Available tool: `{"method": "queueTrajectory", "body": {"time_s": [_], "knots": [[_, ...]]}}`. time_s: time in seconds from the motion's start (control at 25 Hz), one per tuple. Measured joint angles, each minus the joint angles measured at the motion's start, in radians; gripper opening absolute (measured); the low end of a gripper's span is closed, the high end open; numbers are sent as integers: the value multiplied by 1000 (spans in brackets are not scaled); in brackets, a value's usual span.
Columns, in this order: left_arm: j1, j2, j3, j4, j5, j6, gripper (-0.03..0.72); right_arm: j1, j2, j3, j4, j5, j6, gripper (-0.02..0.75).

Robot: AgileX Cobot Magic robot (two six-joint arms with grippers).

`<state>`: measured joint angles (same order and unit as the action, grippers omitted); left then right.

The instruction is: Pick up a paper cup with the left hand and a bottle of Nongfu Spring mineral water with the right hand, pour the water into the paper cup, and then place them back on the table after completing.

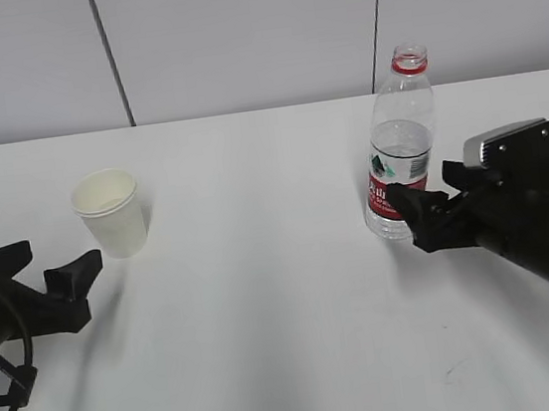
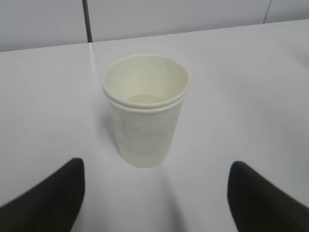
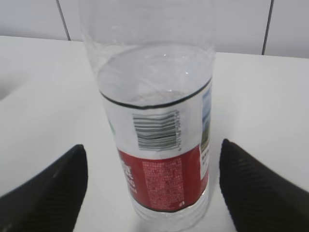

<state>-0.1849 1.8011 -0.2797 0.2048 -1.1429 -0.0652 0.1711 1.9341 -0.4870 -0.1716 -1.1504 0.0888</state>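
Both pincers apart: left hand (image 1: 62,272) short of flimsy paper cup (image 1: 110,213); right hand (image 1: 408,211) flanks part-filled bottle (image 1: 399,145) — backing away from it

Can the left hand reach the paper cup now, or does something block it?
Probably yes. The left hand is open, the paper cup stands upright just ahead between its fingers, with only bare table around.
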Motion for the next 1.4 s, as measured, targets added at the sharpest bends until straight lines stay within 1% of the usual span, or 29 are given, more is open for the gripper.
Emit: {"method": "queueTrajectory", "body": {"time_s": [0.12,0.28,0.6,0.84,1.08,1.24,1.4], "knots": [[0,0,0,10,0,0,554,0,-59,30,0,18,0,629],[0,0,0,13,0,0,554,0,-144,58,0,107,0,617],[0,0,0,16,0,-18,553,0,-310,68,-2,374,6,572],[0,-18,0,21,7,-25,538,0,-405,68,-3,542,39,557],[0,-99,0,15,130,-26,531,0,-502,76,-3,712,63,557],[0,-140,4,-36,232,-26,508,0,-565,76,-3,805,97,556],[0,-179,4,-45,308,-65,498,0,-641,76,-3,919,115,556]]}}
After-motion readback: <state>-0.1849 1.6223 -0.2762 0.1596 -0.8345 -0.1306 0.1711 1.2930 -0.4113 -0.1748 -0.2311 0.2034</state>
